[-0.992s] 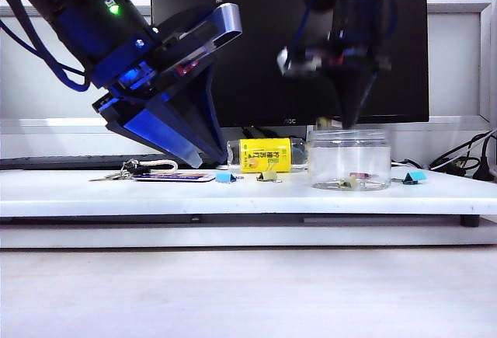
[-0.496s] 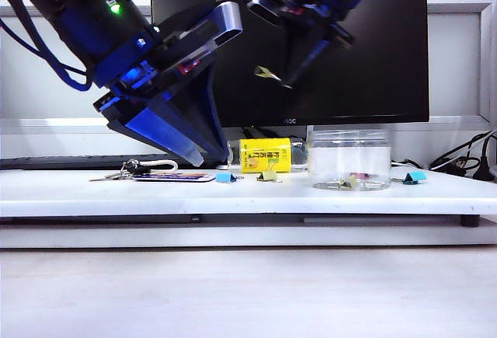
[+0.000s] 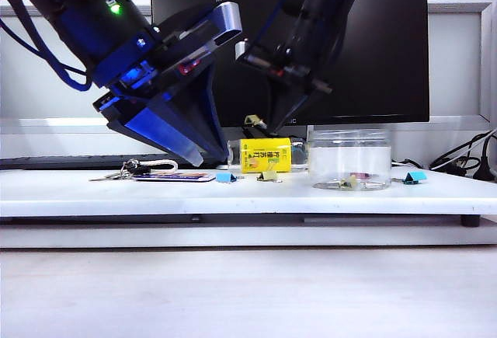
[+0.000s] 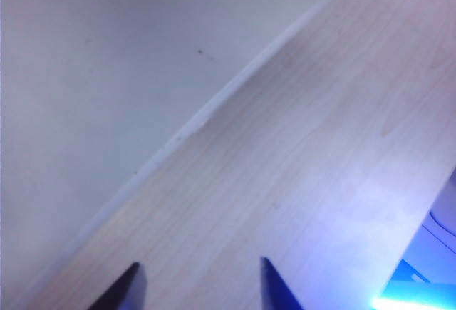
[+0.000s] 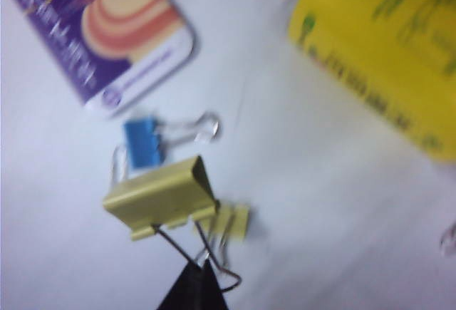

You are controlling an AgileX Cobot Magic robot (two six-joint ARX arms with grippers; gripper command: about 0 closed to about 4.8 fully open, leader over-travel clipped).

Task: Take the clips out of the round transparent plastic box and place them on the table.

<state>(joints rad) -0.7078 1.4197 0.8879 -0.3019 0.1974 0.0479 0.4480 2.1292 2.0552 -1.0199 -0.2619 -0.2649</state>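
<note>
right claw (image 5: pixel 194 285) pinched on yellow clip's (image 5: pixel 160 194) wire handle | blue clip (image 5: pixel 144 142), second yellow clip (image 5: pixel 229 222) on table (image 5: pixel 320 182) below

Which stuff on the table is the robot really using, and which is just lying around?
For the job:
- yellow clip pinched by the shut right gripper, above the table
- yellow clip on the table
- clear round box with a clip inside

Just lying about:
- blue clip
- teal clip
- yellow-labelled bottle
- keys
- purple card
- open left gripper, idle

We count three pale-yellow clips (image 5: pixel 162 196), one blue clip (image 3: pixel 225 177), one teal clip (image 3: pixel 415 176), one round transparent plastic box (image 3: pixel 349 159), and two grippers.
</note>
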